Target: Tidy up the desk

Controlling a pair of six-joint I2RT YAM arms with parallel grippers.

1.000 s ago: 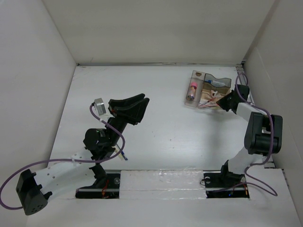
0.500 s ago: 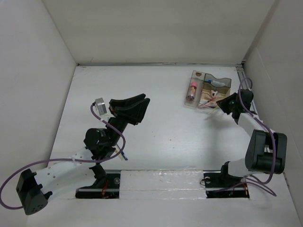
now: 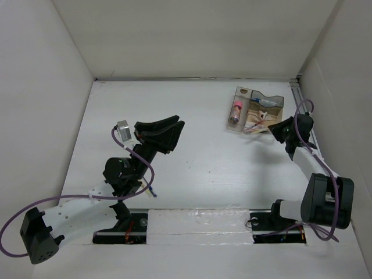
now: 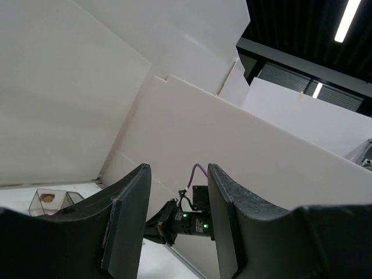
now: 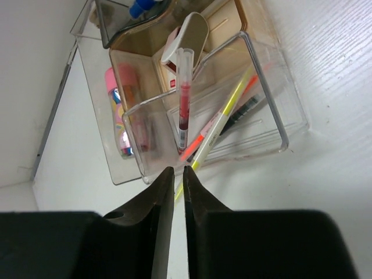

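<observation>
The desk (image 3: pixel 203 163) is a flat white tabletop walled by white panels. My right gripper (image 3: pixel 272 129) hangs just off the near right corner of a clear compartment tray (image 3: pixel 229 127). In the right wrist view its jaws (image 5: pixel 178 168) are shut to a thin slit with nothing between them. A yellow highlighter (image 5: pixel 224 116) pokes over the tray rim (image 5: pixel 279 125) toward the fingertips and runs under them. The tray also holds a clear red pen (image 5: pixel 184 99) and a pink tube (image 5: pixel 119 116). My left gripper (image 3: pixel 177 123) is open and empty, raised over the left middle, tilted up at the wall (image 4: pixel 177 168).
A metal rail (image 3: pixel 305 110) runs along the desk's right edge beside the tray. The arm bases and a white strip (image 3: pixel 197 221) sit at the near edge. A blue-capped item (image 5: pixel 142 7) lies in the tray's far compartment. My right arm shows between the left fingers (image 4: pixel 197 224).
My right gripper has drawn back from over the tray toward the near right, and its elbow has dropped toward the near edge. The left arm has not moved.
</observation>
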